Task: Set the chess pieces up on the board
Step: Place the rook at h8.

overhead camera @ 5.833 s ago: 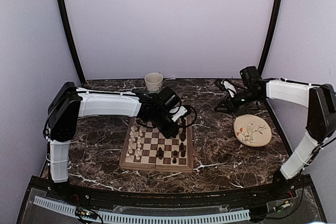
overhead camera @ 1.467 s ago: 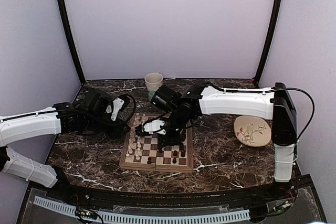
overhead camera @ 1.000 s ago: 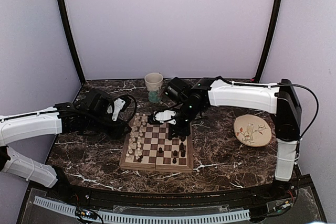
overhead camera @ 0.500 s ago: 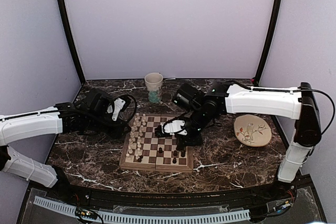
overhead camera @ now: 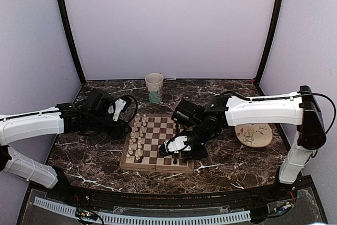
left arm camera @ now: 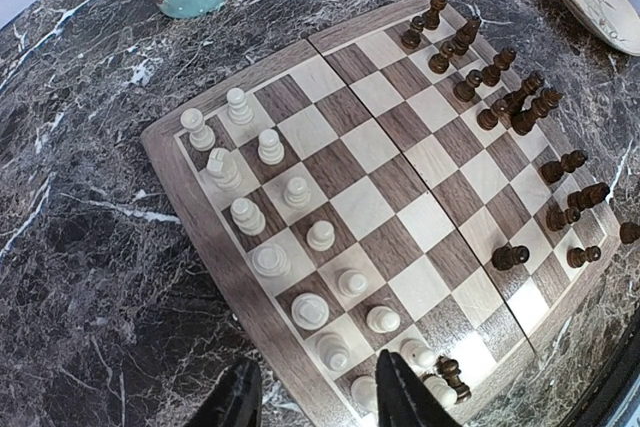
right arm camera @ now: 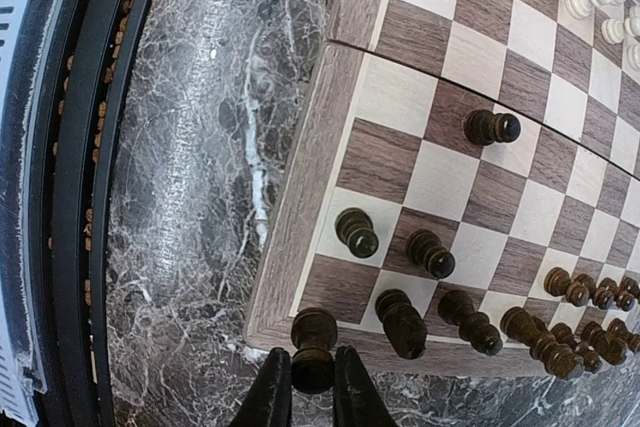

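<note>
The dark, white-veined marble table (overhead camera: pixel 226 164) carries three things. The board (overhead camera: pixel 158 130) lies in the middle, nearer the front edge. A cup (overhead camera: pixel 154 87) stands by the far edge, left of centre. A plate (overhead camera: pixel 256 136) lies close to the right edge.

left arm (overhead camera: pixel 37 125) stretched low in from the left side, left pincer (left arm camera: pixel 315 367) fingers spread apart. right arm (overhead camera: pixel 258 110) reaches across from the right, wrist tipped down, right pincer (right arm camera: pixel 311 362) closed on a dark chess piece (right arm camera: pixel 313 332).

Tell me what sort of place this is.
Probably a robot lab test booth: plain lilac walls enclose a marble-look table, and a left arm and right arm reach toward a chessboard.
</note>
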Tool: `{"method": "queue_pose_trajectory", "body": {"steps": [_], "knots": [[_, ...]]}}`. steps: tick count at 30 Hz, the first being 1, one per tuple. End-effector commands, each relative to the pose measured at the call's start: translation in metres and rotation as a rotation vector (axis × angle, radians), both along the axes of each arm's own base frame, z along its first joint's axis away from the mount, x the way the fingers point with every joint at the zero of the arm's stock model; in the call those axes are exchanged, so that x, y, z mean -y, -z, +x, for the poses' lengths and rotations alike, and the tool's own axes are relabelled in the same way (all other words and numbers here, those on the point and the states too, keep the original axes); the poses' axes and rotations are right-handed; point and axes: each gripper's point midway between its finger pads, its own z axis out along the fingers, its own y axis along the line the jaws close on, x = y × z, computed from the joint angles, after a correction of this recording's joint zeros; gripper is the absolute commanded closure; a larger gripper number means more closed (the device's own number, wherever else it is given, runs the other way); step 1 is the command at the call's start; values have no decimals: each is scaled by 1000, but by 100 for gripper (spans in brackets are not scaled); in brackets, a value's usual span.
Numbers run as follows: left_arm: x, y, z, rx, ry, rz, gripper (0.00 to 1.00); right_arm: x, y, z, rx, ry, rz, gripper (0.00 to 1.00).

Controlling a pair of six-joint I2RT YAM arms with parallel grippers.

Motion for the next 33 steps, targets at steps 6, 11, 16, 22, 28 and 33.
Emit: {"method": "queue_pose_trajectory", "body": {"steps": [6,11,16,22,28,33], "knots": [[-3,2,2,7,-3,13,59,-10,7,6,34,3,9,85],[-3,3,1,6,-2,16,59,-11,14,6,25,1,-4,85],[-3,3,1,6,1,17,59,-11,20,7,20,5,-17,84],[-2,3,1,4,5,15,59,-10,27,8,22,7,-31,84],[-2,4,1,2,5,15,59,-11,30,7,18,9,-34,82],[-2,4,1,-1,5,14,59,-9,33,6,11,11,-45,80]]}}
